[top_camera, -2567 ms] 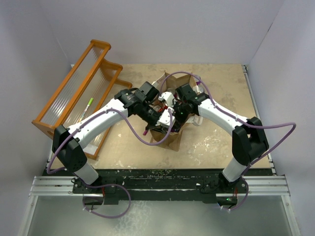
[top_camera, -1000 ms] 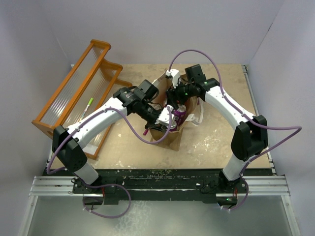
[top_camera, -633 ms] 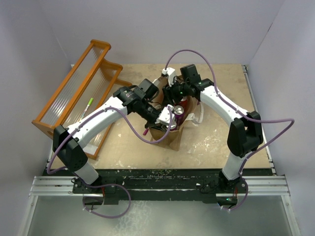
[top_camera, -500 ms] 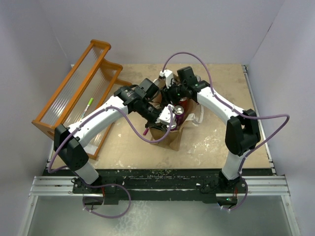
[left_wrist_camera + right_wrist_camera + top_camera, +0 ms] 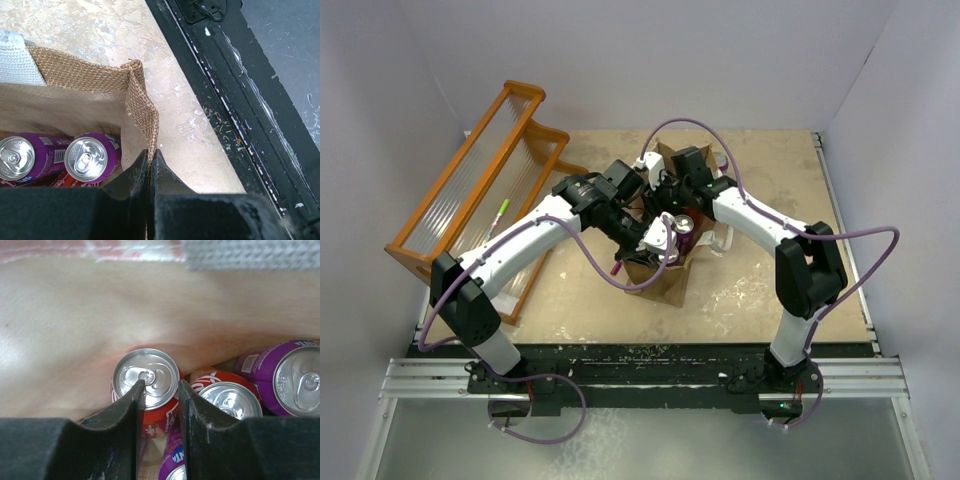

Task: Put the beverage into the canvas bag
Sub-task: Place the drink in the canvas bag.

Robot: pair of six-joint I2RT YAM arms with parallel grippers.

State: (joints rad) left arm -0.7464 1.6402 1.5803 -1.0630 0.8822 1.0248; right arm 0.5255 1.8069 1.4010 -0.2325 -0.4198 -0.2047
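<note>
R end effector [image 5: 160,384] shifted over canvas bag [image 5: 142,97], spread; L end effector [image 5: 150,156] pinches it.

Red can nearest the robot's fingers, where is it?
In the right wrist view, the red can stands inside the bag, left of centre by its wall, beside a second red can.

canvas bag [image 5: 665,278]: largely covered by both arms from above
purple can [image 5: 295,382]: was clipped by the right edge
lower purple can [image 5: 172,465]: was cut by the bottom edge
white handle [image 5: 250,247]: blurred, clipped at top
</note>
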